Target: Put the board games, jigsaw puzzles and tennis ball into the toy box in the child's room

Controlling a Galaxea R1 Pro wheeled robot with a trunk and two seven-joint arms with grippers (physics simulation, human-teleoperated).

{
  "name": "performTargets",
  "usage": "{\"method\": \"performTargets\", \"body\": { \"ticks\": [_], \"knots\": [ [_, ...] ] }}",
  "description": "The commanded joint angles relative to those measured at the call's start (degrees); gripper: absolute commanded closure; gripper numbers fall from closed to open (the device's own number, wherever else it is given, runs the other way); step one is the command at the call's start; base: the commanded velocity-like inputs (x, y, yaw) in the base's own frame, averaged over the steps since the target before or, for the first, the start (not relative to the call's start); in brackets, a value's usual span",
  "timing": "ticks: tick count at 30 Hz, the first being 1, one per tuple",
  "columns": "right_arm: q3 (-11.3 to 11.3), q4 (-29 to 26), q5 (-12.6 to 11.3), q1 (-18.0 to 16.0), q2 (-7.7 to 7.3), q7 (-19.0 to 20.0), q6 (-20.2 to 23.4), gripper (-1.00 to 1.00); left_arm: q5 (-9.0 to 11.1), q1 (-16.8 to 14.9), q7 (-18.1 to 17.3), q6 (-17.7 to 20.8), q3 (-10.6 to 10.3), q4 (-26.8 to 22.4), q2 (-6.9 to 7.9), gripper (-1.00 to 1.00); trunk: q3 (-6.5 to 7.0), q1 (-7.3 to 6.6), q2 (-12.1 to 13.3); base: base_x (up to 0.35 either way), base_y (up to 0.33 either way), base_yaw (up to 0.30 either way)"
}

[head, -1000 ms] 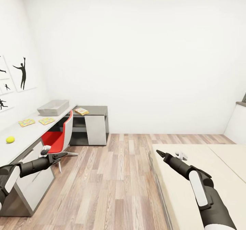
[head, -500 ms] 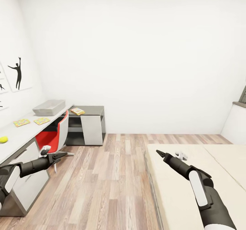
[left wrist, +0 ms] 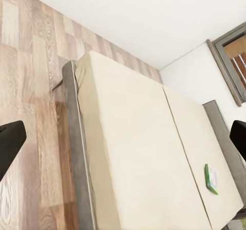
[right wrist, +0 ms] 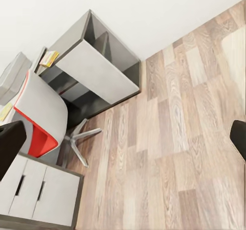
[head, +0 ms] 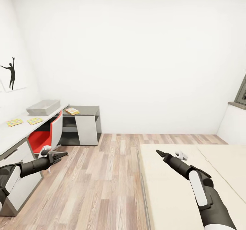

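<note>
Two sections of beige bed (left wrist: 133,137) carried a white-green board game (left wrist: 211,179) near its far end, probably light, stiff and best pinched at an edge, while both tools, left (head: 58,155) and right (head: 160,152), hung released and empty.

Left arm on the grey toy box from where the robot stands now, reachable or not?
Probably not. The toy box sits at the far end of the table, well beyond the left gripper, which hangs open over the floor beside the red chair. The base likely needs to move closer first.
</note>
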Motion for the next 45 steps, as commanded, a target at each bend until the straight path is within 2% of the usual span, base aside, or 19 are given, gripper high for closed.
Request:
{"method": "performTargets", "body": {
  "ticks": [1, 20, 45],
  "knots": [
    [-0.1, 0.0, 0.0, 0.0, 0.02, 0.2, 0.3, -1.00, 0.2, 0.0, -0.1, 0.3, 0.0, 0.0, 0.00, -1.00, -0.07, 0.03, -0.1, 0.000, -0.289, 0.000],
    [0.0, 0.0, -0.1, 0.0, -0.08, 0.2, 0.4, -1.00, 0.2, -0.1, -0.2, 0.3, 0.0, 0.0, 0.00, -1.00, -0.07, 0.03, -0.1, 0.000, -0.271, 0.000],
    [-0.1, 0.0, -0.1, 0.0, -0.07, 0.2, 0.3, -1.00, 0.2, -0.1, -0.2, 0.3, 0.0, 0.0, 0.00, -1.00, -0.07, 0.03, -0.1, 0.000, -0.011, 0.000]
  ]
}}
